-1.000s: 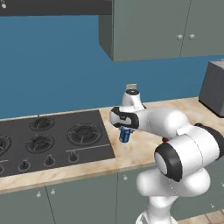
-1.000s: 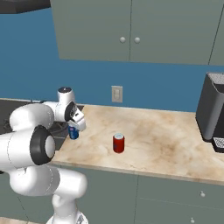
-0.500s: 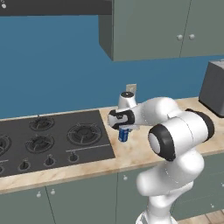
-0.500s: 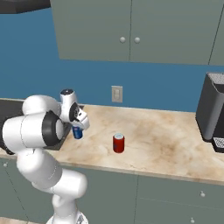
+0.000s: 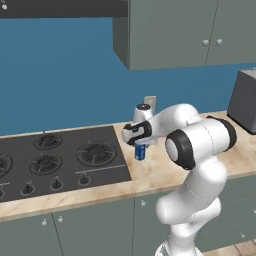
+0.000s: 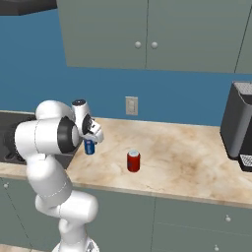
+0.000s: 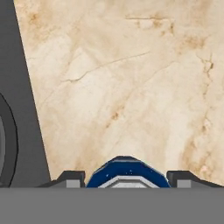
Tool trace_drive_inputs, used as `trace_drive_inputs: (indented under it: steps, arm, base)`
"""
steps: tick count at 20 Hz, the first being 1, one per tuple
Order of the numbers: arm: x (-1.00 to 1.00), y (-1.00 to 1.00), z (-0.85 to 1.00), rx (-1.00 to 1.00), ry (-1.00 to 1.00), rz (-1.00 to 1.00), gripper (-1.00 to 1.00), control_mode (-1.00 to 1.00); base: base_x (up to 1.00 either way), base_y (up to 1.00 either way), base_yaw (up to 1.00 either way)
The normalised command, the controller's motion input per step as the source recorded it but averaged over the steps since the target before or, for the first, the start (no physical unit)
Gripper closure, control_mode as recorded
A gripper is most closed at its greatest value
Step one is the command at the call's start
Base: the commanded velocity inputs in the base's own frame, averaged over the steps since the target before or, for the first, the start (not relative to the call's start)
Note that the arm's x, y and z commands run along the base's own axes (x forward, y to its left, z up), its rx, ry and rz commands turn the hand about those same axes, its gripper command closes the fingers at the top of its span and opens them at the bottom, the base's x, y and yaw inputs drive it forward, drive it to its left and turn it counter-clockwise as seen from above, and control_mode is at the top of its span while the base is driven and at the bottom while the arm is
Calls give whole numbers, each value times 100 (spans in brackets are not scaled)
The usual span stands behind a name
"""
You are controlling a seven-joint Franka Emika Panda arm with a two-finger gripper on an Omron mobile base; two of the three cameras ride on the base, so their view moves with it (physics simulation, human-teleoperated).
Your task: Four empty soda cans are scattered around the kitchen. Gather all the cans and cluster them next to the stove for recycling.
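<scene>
The white arm is reaching down over the marbled counter (image 5: 150, 175) just to the right of the stove (image 5: 55, 160), with the end effector (image 5: 140, 146) pointing downward at a blue soda can (image 5: 140, 152). In the hand view the blue soda can is sitting between the two dark fingertips (image 7: 70, 178), its silver top and blue rim showing at the bottom; the fingertips are standing close on either side of the can, but whether they are pressing on it I cannot tell. In the left base view the can is standing upright on the counter just beside the stove's right edge, directly under the end effector. In the right base view the same can is appearing just below the hand, near the arm's large white joint.

A red soda can (image 6: 133, 161) is standing upright on the counter, well apart from the blue one, to its right and nearer the front edge. A dark appliance (image 6: 238, 125) is sitting at the far right of the counter. A wall outlet (image 6: 131, 105) is showing on the blue wall behind, and grey-green cabinets (image 6: 147, 34) are hanging above
</scene>
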Motion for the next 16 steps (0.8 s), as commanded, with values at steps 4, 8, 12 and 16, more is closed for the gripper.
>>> trace_drive_inputs:
  steps: [4, 8, 12, 16]
  arm:
    - [27, 0, -26, -5, -7, 4, 100, -100]
    - [-6, 0, -32, -10, -8, 0, 100, -100]
    - [-19, 0, -28, -7, -11, 0, 100, -100]
    - [-16, -3, -12, -1, -16, 0, 100, -100]
  base:
    - [0, 0, 0]
    - [0, 0, 0]
    - [0, 0, 0]
    - [0, 0, 0]
